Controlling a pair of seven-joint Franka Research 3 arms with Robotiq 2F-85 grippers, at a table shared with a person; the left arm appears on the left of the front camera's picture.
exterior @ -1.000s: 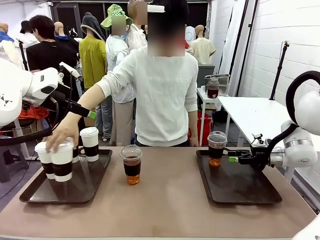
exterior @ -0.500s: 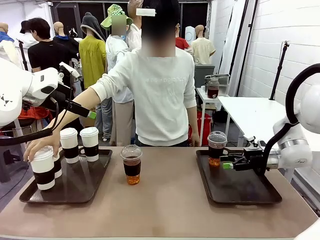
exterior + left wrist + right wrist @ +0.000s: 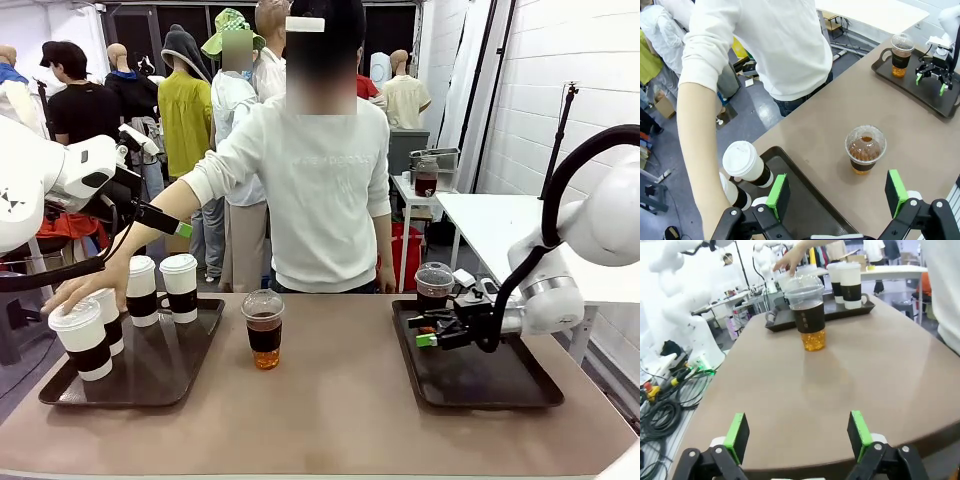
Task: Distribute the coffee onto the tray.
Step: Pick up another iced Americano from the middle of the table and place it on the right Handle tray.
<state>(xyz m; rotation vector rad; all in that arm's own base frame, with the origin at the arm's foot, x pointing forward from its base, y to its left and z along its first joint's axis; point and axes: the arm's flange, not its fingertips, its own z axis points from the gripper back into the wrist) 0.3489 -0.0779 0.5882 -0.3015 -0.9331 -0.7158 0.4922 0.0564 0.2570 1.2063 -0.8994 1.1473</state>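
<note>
Right end effector (image 3: 425,333) held spread wide, empty, over tray (image 3: 485,385) at frame right; left end effector (image 3: 837,195) likewise spread, empty.

A white-painted brick wall (image 3: 570,70) ran along the right side of the room. In front of it stood a white table (image 3: 500,235), with a black pole stand (image 3: 558,140) near it. A smaller white side table (image 3: 412,200) carried a jar (image 3: 426,178) of dark liquid. The worktable (image 3: 330,410) had a tan top. The floor (image 3: 760,112) was grey, and black cables (image 3: 660,417) lay coiled on it.
</note>
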